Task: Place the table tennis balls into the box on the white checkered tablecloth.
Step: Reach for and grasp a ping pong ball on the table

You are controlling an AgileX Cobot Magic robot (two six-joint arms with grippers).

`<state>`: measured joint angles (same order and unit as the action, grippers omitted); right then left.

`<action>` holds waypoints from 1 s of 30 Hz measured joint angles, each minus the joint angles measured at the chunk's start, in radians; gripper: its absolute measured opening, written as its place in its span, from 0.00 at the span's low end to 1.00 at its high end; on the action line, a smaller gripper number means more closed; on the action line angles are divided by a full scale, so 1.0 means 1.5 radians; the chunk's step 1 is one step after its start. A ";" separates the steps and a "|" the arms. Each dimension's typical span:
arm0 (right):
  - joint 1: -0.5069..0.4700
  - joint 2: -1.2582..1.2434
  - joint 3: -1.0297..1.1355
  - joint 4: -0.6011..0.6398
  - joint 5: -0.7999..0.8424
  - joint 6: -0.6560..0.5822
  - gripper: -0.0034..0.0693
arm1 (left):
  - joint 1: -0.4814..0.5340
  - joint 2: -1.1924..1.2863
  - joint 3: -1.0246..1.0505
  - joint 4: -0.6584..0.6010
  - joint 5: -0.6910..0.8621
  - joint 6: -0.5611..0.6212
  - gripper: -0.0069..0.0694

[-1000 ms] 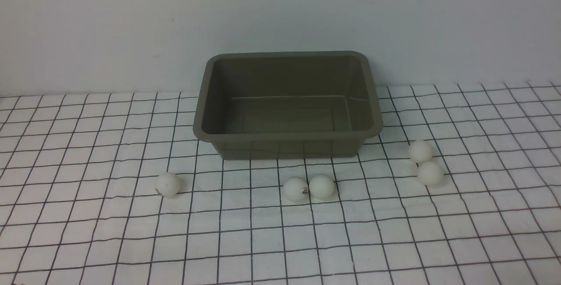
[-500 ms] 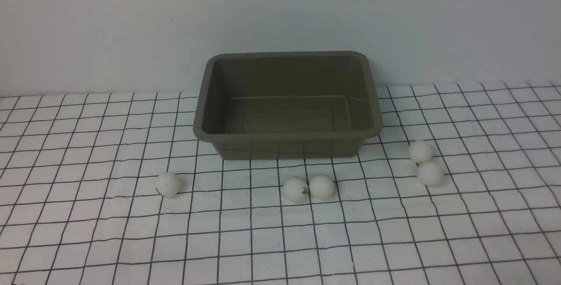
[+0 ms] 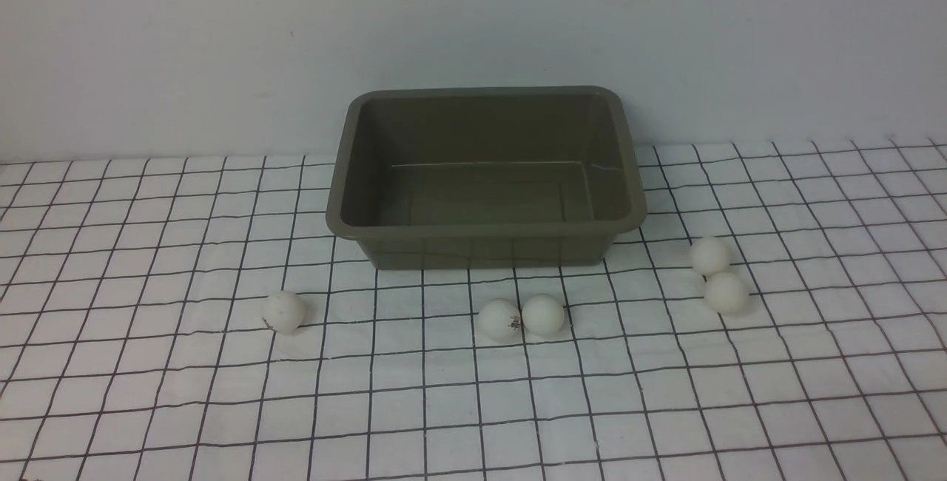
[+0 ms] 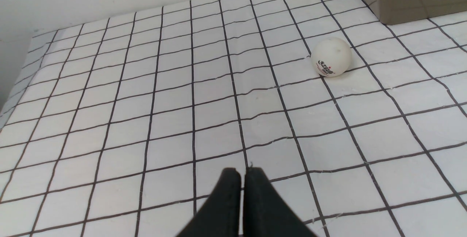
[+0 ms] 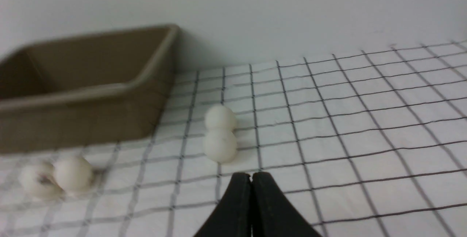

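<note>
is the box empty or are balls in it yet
Empty: the box shows a bare floor; all five balls lie outside on the tablecloth.

You see a smooth plastic box (image 3: 484, 229) on wrinkled cloth (image 3: 473, 407) — beside it, matt white balls (image 3: 521, 317).

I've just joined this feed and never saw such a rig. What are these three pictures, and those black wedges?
A robot with two arms. The wide picture looks forward from between them; neither arm shows there. The other two come from wrist cameras: the black wedges are the left gripper and right gripper, both shut, holding nothing. On the checkered tablecloth stands an empty olive-grey box. Five table tennis balls lie outside it: one alone on the left, a middle pair, a right pair.
</note>
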<state>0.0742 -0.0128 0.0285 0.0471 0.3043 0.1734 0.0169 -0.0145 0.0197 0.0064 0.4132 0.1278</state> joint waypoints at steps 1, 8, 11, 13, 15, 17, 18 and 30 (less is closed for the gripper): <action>0.000 0.000 0.000 0.039 -0.018 0.021 0.02 | 0.000 0.000 0.000 0.000 0.000 0.000 0.09; 0.000 0.000 0.000 0.225 -0.084 0.096 0.02 | 0.000 0.000 0.000 0.000 0.000 0.000 0.09; 0.000 0.000 0.000 0.255 -0.121 0.099 0.02 | 0.000 0.000 0.000 0.000 0.000 0.000 0.09; 0.000 0.000 0.000 0.269 -0.144 0.099 0.02 | 0.000 0.000 0.000 0.000 0.000 0.000 0.09; 0.000 0.000 0.000 0.272 -0.155 0.099 0.02 | 0.000 0.000 0.000 0.000 0.000 0.000 0.09; 0.000 0.000 0.000 0.282 -0.169 0.099 0.02 | 0.000 0.000 0.000 0.000 0.000 0.000 0.09; 0.000 0.000 0.000 0.287 -0.176 0.099 0.02 | 0.000 0.000 0.000 0.000 0.000 0.000 0.09; 0.057 0.072 -0.280 0.138 0.054 -0.064 0.02 | 0.000 0.000 0.000 0.000 0.000 0.000 0.09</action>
<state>0.1594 0.0952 -0.3913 0.2546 0.3859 0.0771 0.0169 -0.0145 0.0197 0.0064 0.4132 0.1278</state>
